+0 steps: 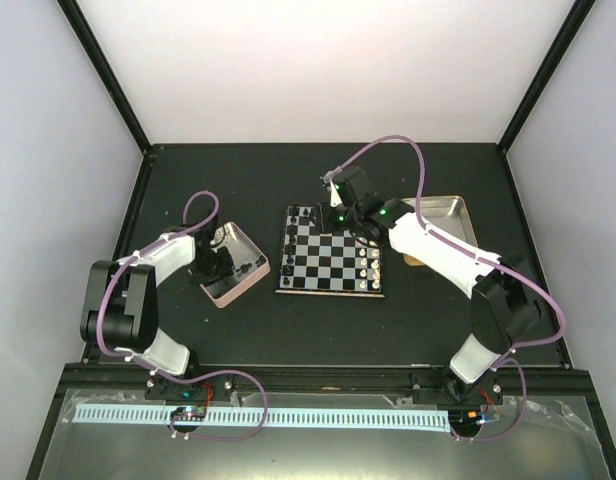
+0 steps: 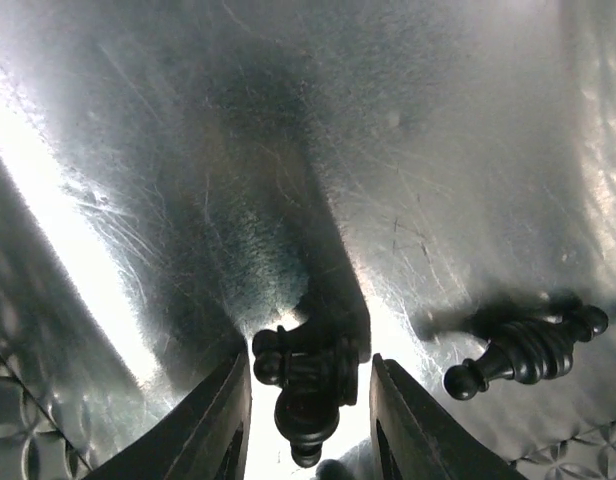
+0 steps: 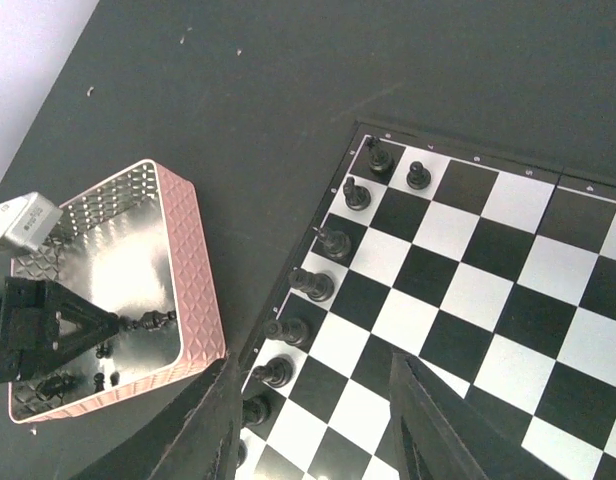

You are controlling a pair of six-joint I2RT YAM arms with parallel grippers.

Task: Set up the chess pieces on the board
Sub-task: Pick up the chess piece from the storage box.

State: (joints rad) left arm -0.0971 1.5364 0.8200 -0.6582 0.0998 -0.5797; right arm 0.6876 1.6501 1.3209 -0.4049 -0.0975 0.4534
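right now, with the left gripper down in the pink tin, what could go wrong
The small black chess piece lies on its side between the fingers of the left gripper on the shiny tin floor; it may squirt out or lift tilted.
A second black piece beside it could get knocked.
The right gripper hangs open over the black-and-silver checked board; a low move might topple its row of black pieces.

Cropped by edges
Left fingers (image 2: pixel 213 430) flanking a chess piece (image 2: pixel 308 385) are running off frame; the board (image 3: pixel 468 300) under the right jaws too.

Glare floods tin (image 2: pixel 468 120); board (image 3: pixel 458 298) sharp
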